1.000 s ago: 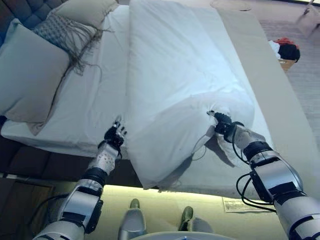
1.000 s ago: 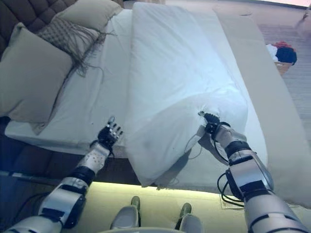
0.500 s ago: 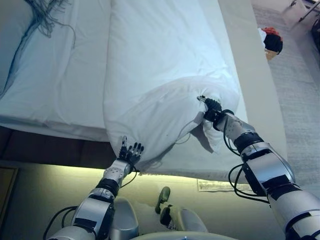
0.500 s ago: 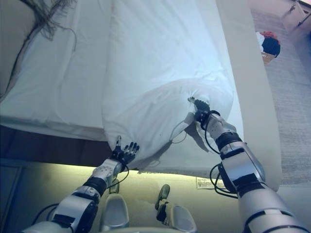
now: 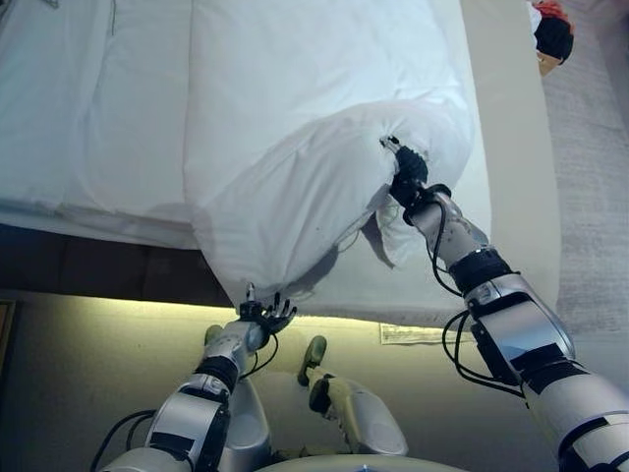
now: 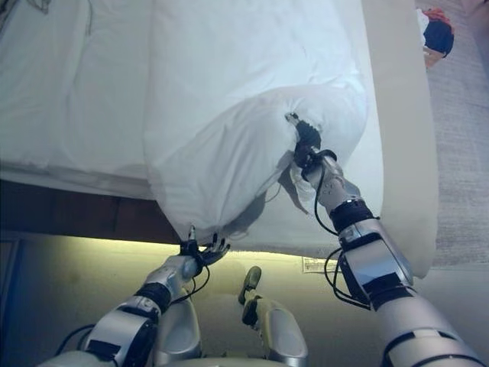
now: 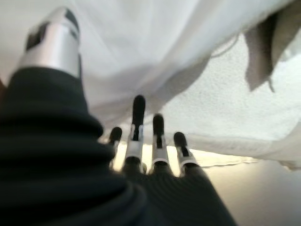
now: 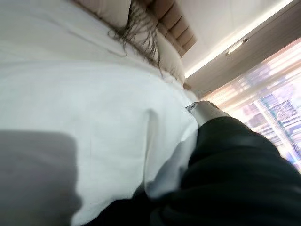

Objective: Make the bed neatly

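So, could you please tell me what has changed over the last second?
The left hand has dropped from the mattress edge to the duvet's hanging lower corner, fingers open beneath it. The camera has also shifted toward the foot of the bed. The right hand stays clenched on the bunched duvet.

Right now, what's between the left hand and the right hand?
In the left eye view, the bunched, hanging corner of the white duvet spans from the left hand, open beneath it, to the right hand gripping it.

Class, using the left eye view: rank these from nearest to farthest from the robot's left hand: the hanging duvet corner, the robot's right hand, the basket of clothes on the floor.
1. Duvet corner, hanging just above the left hand.
2. Right hand, up on the bed, gripping duvet.
3. Basket of clothes, far top right on the floor.
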